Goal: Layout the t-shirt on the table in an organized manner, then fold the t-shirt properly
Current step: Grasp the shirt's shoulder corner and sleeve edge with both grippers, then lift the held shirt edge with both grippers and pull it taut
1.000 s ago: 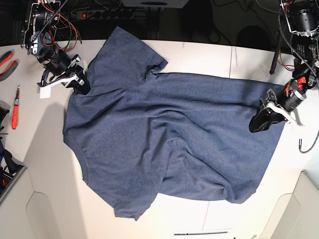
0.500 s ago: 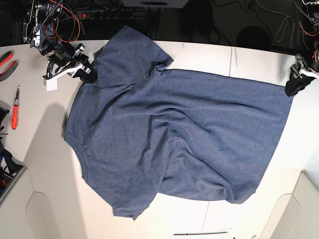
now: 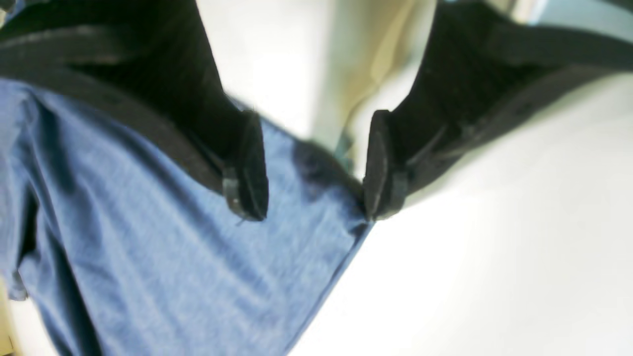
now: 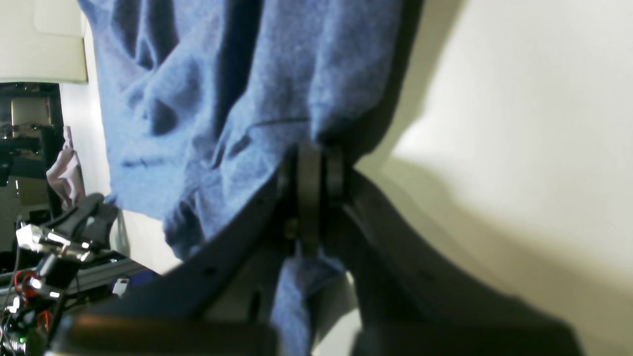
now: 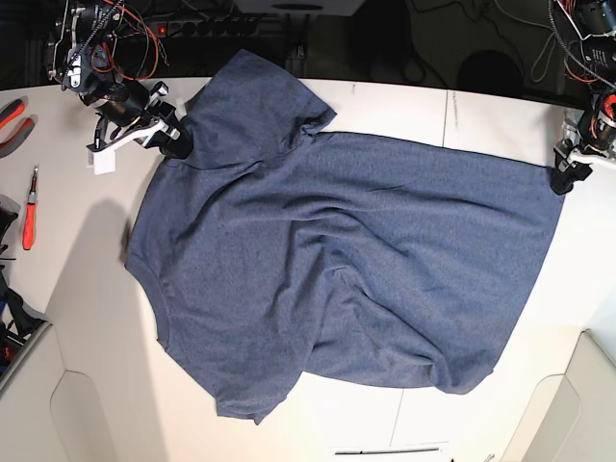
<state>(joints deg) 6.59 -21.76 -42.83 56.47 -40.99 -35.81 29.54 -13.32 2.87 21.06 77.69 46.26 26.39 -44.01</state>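
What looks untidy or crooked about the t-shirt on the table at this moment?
The t-shirt is not flat: folds run across its middle, the far sleeve is bunched near the right claw, which pinches the cloth, and the near hem curls under. The left claw stands open at the shirt's corner on the table.

One heathered navy-blue short-sleeve cotton t-shirt [image 5: 337, 269] lies on one wide matte white table [image 5: 96, 289]. Two black-fingered robot grippers are in view, the right gripper [image 5: 173, 144] and the left gripper [image 5: 563, 178]. At the table's edge there are two red-handled hand tools: one screwdriver [image 5: 29, 217] and one pair of pliers [image 5: 12, 120]; one black power strip [image 5: 207, 24] sits behind.
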